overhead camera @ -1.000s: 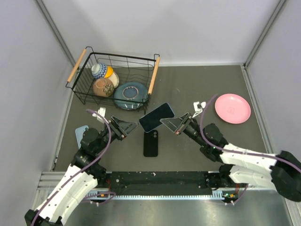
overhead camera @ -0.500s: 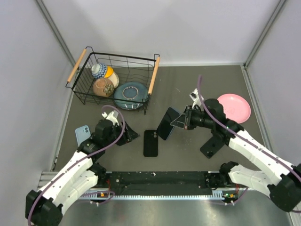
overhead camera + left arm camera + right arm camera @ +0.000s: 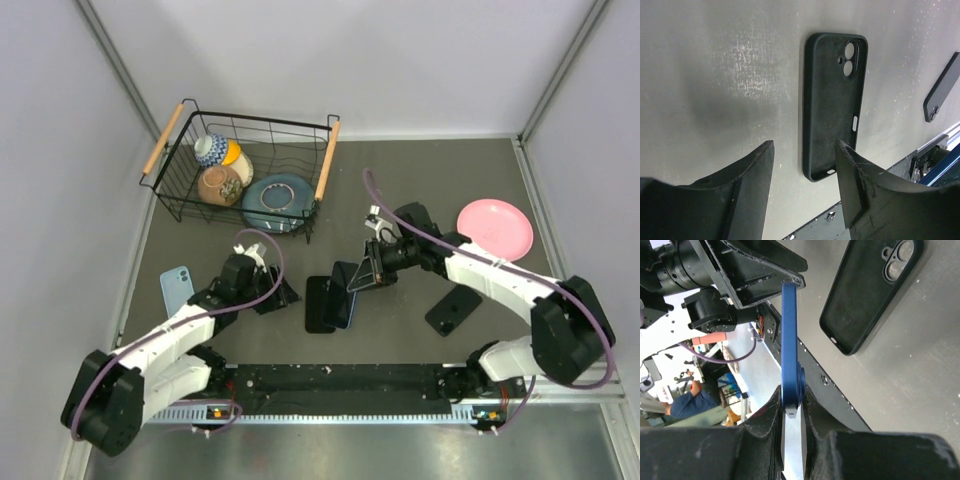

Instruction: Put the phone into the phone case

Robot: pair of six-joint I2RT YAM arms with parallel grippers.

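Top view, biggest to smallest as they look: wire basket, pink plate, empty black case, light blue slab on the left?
1. wire basket
2. pink plate
3. black case and light blue slab: too alike to rank.

This is a robotics lab test cell. A left arm (image 3: 165, 345) and a right arm (image 3: 500, 285) are bolted to a metal rail (image 3: 340, 412) at the edge of a dark table (image 3: 400, 180) boxed in by plain pale walls (image 3: 350, 60). Beyond it is a person in a blue shirt (image 3: 687, 402) among cables and equipment.
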